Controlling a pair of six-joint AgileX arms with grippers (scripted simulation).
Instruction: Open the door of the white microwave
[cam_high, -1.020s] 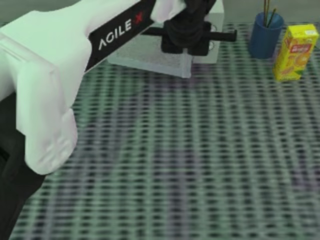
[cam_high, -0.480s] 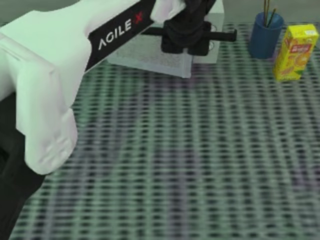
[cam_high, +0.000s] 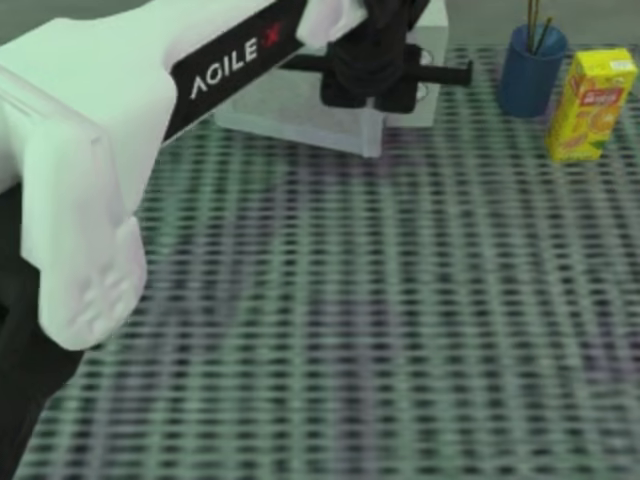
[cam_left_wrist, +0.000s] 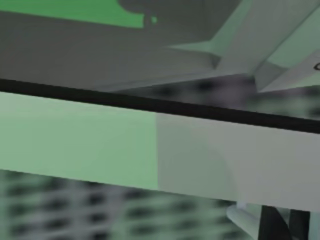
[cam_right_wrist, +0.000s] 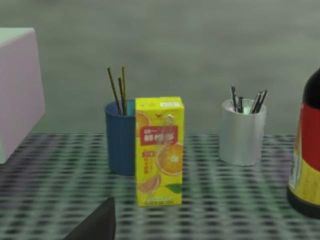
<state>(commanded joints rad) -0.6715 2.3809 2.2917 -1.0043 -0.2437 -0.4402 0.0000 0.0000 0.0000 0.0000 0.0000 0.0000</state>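
As the left arm is being drawn slightly toward the bench's left, the door (cam_high: 300, 115) is being swung out from the microwave (cam_high: 425, 20) at the far edge. The left gripper (cam_high: 368, 85) is being kept at the door's free edge; its fingers' state cannot be told. The opening is judged partly done.

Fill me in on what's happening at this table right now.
The left arm reaches across to the white microwave at the far edge of the table, its tool working at the door, which stands swung partly out toward the table. The right arm is parked out of the top view. At the far right stand a blue cup with sticks and a yellow juice carton, both untouched.
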